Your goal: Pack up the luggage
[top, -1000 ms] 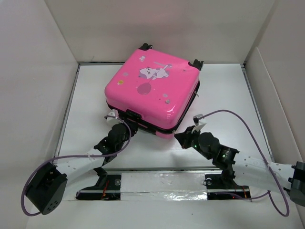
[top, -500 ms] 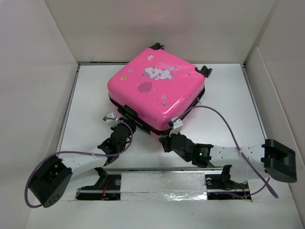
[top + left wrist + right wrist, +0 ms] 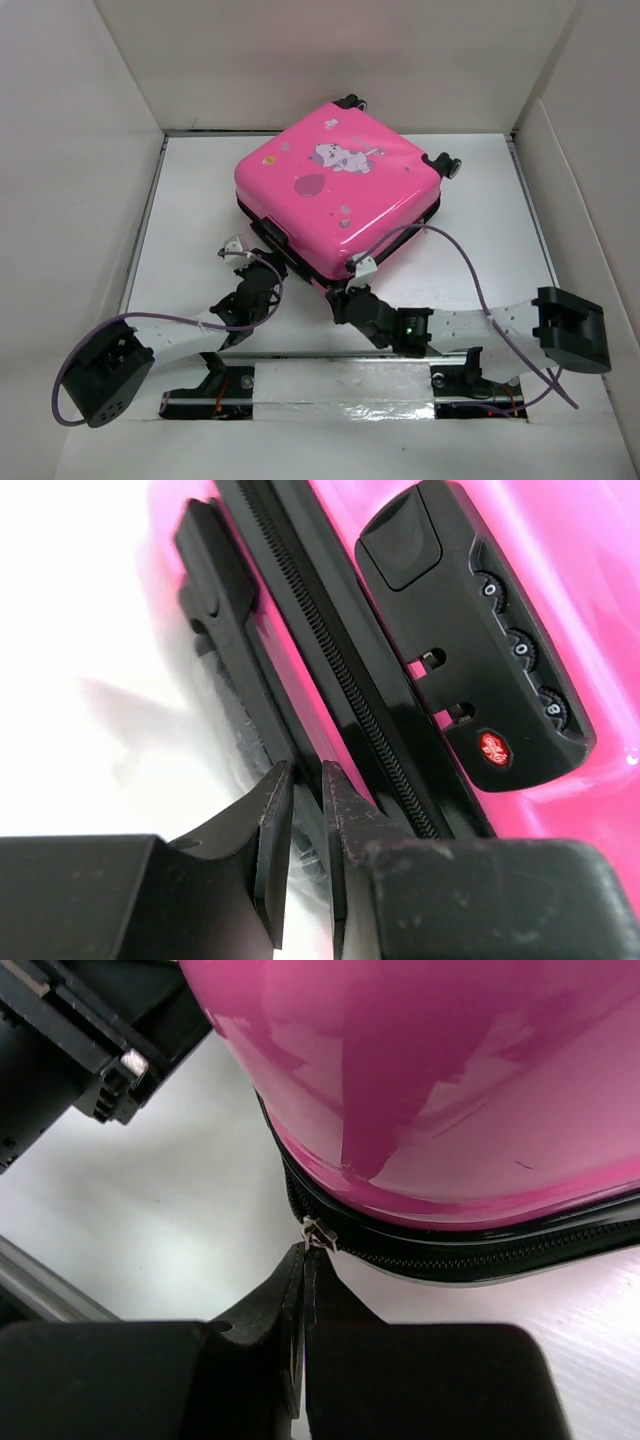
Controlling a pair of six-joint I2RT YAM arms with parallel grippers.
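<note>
1. since the small, squarish, bright pink hard-shell suitcase point(image 3: 340, 190) lies flat and closed on the white table point(image 3: 190, 200), one corner turned toward the arm bases, the step in hand looks like zipping it shut rather than loading it.
2. the right gripper point(image 3: 303, 1260) has its black fingers pressed flat together with no gap. the small silver metal zipper pull point(image 3: 318, 1234) sits right at their tips at the suitcase's near corner. it appears pinched there, though the contact itself is mostly hidden.
3. the left gripper point(image 3: 300, 790) is almost closed, with only a thin slit between its fingers and the side handle in it. it grips the black moulded side handle point(image 3: 215, 580), probably bracing the case.
4. next, as i judge it, the zipper pull should be drawn along the black ribbed zipper track point(image 3: 345, 680) toward the black three-dial combination lock point(image 3: 480, 660). that calls for a firm pinch and a steady brace, since the case could slide on the smooth table.
5. the shell is glossy, rounded plastic that catches reflections, with a cartoon animal sticker point(image 3: 335, 155) on top and black caster wheels point(image 3: 447, 164) at the far edge. the zip teeth are fine and even, and the lock has a shiny black face with a small red emblem.
</note>
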